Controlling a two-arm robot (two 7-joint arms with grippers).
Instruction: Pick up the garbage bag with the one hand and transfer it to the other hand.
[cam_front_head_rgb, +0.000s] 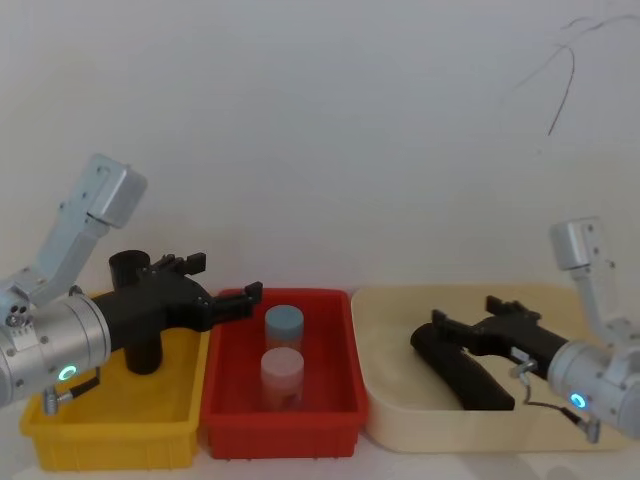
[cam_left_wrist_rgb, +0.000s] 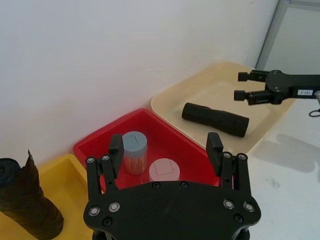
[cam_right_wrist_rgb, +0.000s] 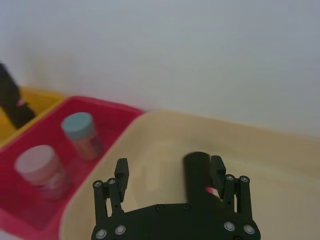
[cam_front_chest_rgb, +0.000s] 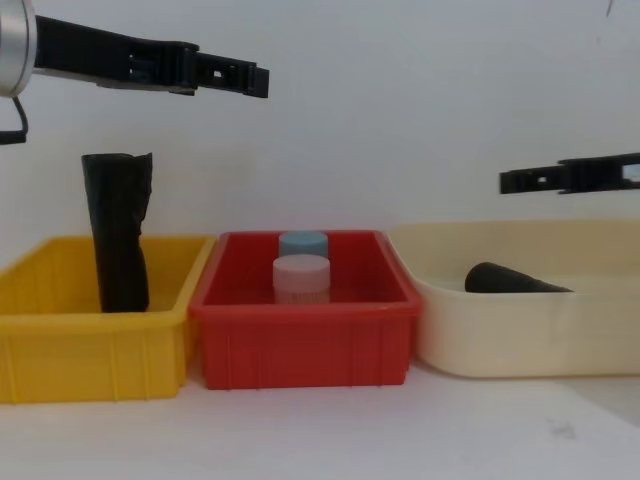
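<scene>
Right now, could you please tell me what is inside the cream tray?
The garbage bag lies on its side in the cream tray, with the right tool open above it. The tray's near wall hides the bag's lower part in the chest view.

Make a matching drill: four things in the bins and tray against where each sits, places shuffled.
Things:
1. garbage bag
2. black roll with a loose flap
3. blue-lidded jar
4. pink-lidded jar

Places:
A. red bin, wall side
B. upright in the yellow bin
C. red bin, robot side
D. lying in the cream tray

Pairs: 1-D, 2-B, 3-A, 4-C.

Both tools are open: the left tool is above the yellow and red bins, the right tool above the garbage bag.
</scene>
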